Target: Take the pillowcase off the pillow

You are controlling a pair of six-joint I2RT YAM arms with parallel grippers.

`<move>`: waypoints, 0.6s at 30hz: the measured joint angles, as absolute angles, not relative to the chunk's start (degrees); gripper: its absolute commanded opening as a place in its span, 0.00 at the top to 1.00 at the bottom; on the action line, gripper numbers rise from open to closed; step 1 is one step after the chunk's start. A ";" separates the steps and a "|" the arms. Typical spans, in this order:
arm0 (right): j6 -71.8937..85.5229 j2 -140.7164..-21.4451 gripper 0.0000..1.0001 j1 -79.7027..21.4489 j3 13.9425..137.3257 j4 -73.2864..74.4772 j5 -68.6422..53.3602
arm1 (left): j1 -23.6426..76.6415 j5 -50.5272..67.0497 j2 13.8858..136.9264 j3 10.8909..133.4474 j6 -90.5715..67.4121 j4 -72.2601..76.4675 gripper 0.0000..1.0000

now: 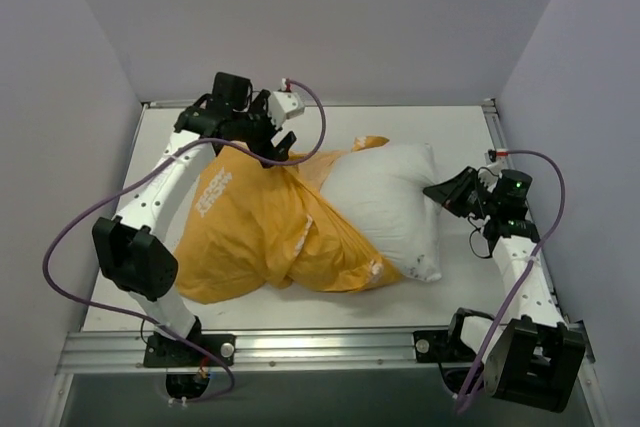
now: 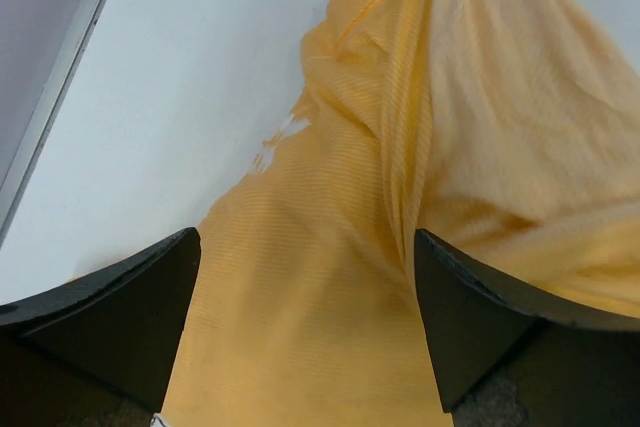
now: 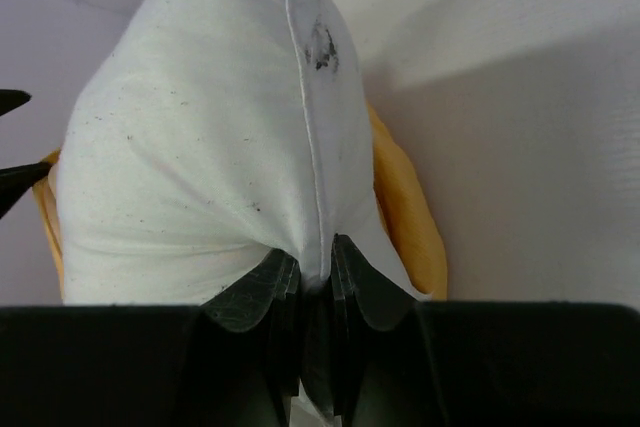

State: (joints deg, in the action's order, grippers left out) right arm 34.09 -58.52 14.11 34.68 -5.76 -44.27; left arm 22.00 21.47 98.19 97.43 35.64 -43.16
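Note:
The orange-yellow pillowcase [image 1: 250,227] lies bunched over the left half of the white pillow [image 1: 385,202], whose right half is bare. My left gripper [image 1: 275,147] hovers at the case's far edge. In the left wrist view that gripper [image 2: 308,297] is open, its dark fingers [image 2: 130,317] wide apart with the pillowcase [image 2: 330,147] spread below and between them, not pinched. My right gripper [image 1: 447,193] is at the pillow's right end. The right wrist view shows it [image 3: 315,262] shut on the seam edge of the pillow [image 3: 200,147], with a strip of pillowcase [image 3: 410,217] behind.
The white table [image 1: 440,127] is boxed in by grey walls on the left, back and right. A metal rail [image 1: 300,347] runs along the near edge. Purple cables [image 1: 60,237] loop beside both arms.

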 measured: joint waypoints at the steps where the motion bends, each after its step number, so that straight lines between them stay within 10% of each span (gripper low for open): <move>1: 33.52 -58.65 1.00 14.11 35.51 -5.13 -44.31 | 21.50 23.03 97.82 99.74 34.37 -45.52 0.06; 10: 30.33 -61.39 1.00 14.70 38.59 -3.25 -37.12 | -5.30 33.04 88.27 113.34 35.16 -65.19 0.06; 18: 29.87 -61.39 1.00 13.96 38.59 -2.68 -35.20 | -5.61 27.03 78.91 80.84 47.68 -72.16 0.06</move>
